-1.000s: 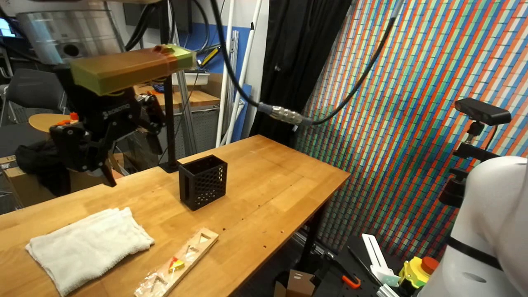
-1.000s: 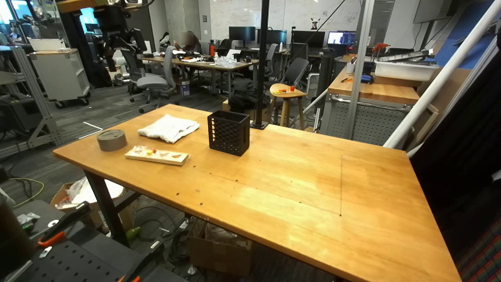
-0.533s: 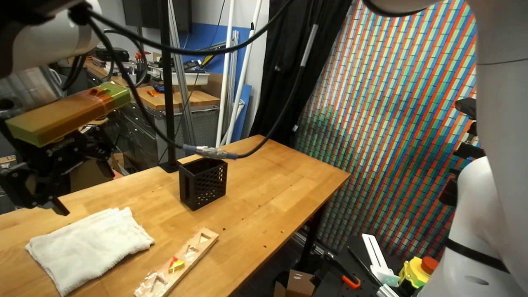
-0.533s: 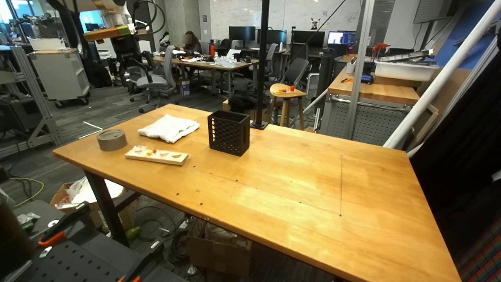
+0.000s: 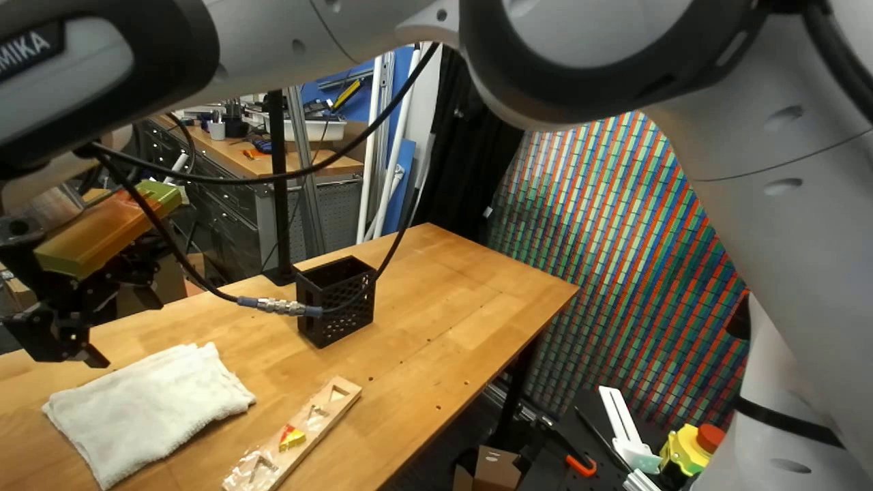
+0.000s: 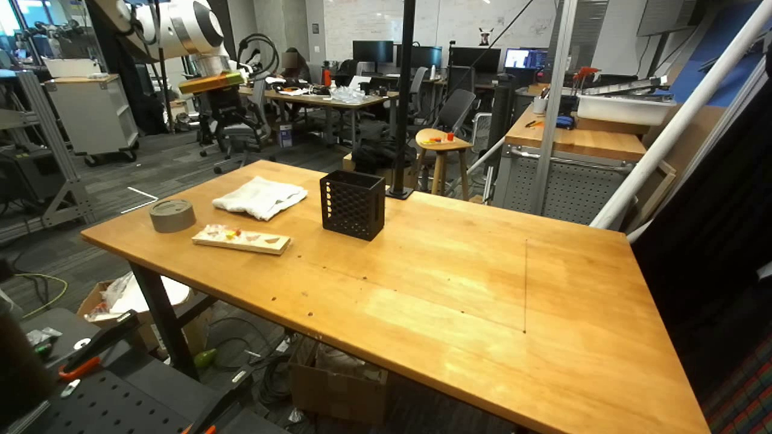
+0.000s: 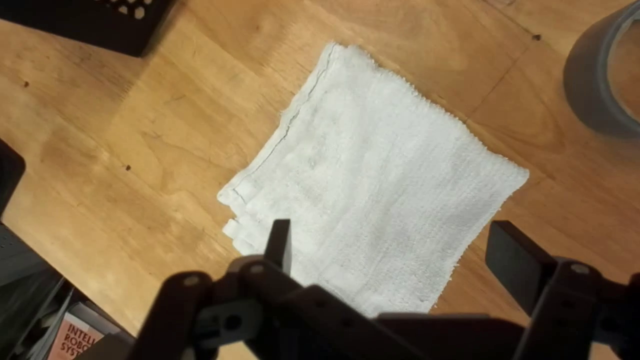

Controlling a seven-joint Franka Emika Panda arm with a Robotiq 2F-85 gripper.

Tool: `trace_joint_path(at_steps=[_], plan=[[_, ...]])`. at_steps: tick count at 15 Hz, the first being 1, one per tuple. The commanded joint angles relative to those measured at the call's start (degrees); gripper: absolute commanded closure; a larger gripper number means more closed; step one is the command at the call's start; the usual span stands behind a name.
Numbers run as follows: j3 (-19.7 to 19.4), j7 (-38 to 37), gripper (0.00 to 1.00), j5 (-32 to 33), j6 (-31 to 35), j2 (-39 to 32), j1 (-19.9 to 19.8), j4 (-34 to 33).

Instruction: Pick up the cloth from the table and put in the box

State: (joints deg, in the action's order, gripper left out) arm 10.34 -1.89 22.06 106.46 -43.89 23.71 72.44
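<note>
- Gripper (image 7: 389, 240), black and angular, hovers with its fingers spread wide and nothing held.
- Off-white cloth (image 7: 365, 175) lies below it, apart from the fingers, on the table (image 6: 470, 271). In the wrist view most of it shows higher up than the fingertips, its longer sides slanting across the line joining them; the coming grasp probably needs lowering and perhaps a turn.
- Its weave is fuzzy, wrinkled and folded in layers; it will likely sag when lifted.
- Table surface: smooth, light-brown, grained wood.
- Near the cloth: a grey ring-shaped roll (image 6: 172, 216) and a pale wooden strip (image 6: 241, 243) with triangular cut-outs.
- Black box (image 6: 353, 208), rigid, latticed, open-topped, stands upright, apart from the cloth.
- Beyond, a cluttered workbench (image 6: 585, 142).
</note>
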Motion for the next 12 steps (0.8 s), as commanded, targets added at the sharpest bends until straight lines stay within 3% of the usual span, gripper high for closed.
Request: trace_joint_path(at_steps=[1, 12], plan=[[-1.2, 5.57, 0.0, -1.7, -0.14, -7.06, 0.05, -8.41], [-1.0, 13.89, 0.0, -7.56, 5.31, -23.06, -2.26, -20.15]])
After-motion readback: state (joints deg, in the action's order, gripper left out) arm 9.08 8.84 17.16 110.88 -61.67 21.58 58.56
